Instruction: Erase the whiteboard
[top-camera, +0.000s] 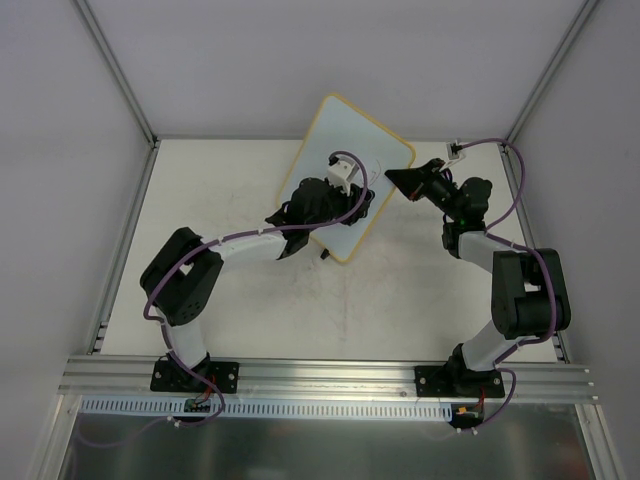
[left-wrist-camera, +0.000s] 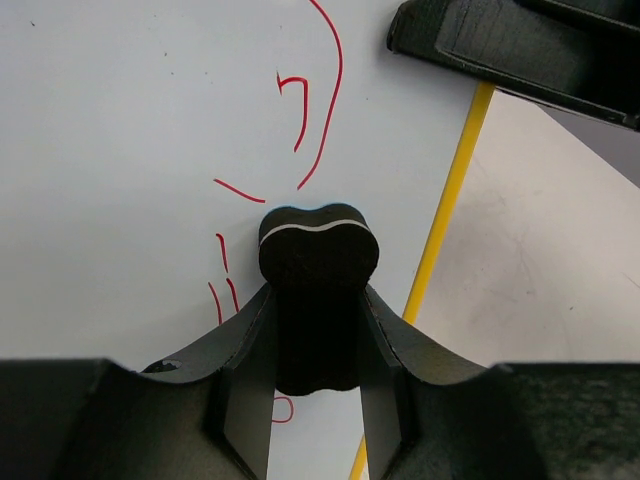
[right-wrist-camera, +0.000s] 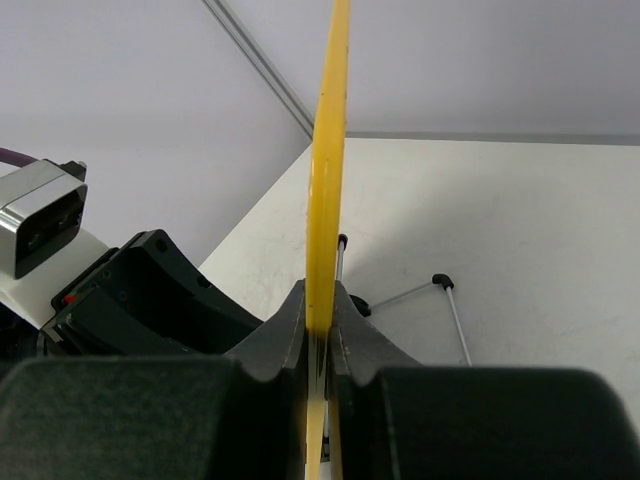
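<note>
The whiteboard (top-camera: 340, 125), white with a thin yellow frame, is tilted at the back centre of the table. In the left wrist view red doodles (left-wrist-camera: 325, 90) mark the whiteboard (left-wrist-camera: 120, 120). My left gripper (top-camera: 355, 198) hovers over the board's middle. The left gripper (left-wrist-camera: 318, 300) is shut on a black eraser (left-wrist-camera: 318, 255), whose tip sits among the red lines. My right gripper (top-camera: 393, 178) is at the board's right edge. In the right wrist view the right gripper (right-wrist-camera: 319, 295) is shut on the yellow frame (right-wrist-camera: 328, 150), seen edge-on.
Grey enclosure walls with metal posts (top-camera: 115, 70) surround the white table (top-camera: 400, 300). An aluminium rail (top-camera: 320, 375) runs along the near edge. Behind the board, its thin wire stand with black feet (right-wrist-camera: 443, 283) rests on the table.
</note>
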